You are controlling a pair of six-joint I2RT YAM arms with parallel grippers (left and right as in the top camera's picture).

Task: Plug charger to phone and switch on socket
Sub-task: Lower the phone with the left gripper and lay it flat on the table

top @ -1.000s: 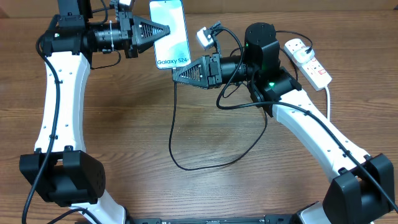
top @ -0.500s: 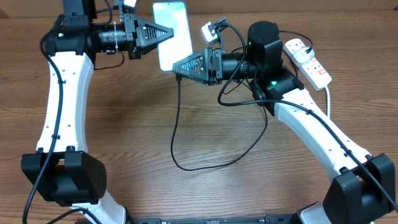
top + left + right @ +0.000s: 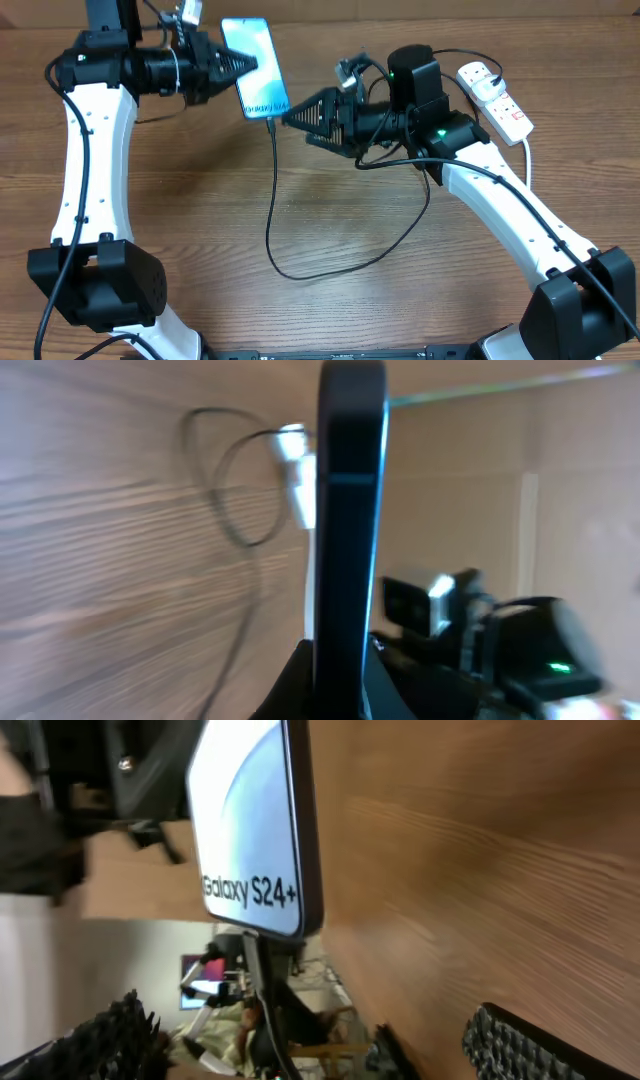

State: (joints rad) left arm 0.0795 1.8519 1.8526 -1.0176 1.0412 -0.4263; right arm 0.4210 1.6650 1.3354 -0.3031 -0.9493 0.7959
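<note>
Left pincer point(image 3: 250, 66) is clamping the phone point(image 3: 262, 95) above the tabletop point(image 3: 200, 230). Right pincer point(image 3: 290, 117) is gaping wide, empty. The dangling charger point(image 3: 268, 200) is probably risking a snag there, pulling its connector out.

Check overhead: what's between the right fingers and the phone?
Only the connector end of the charger, meeting the bottom edge of the phone. The right gripper, fingers open, sits just beside it. Overhead and right wrist views show it.
</note>
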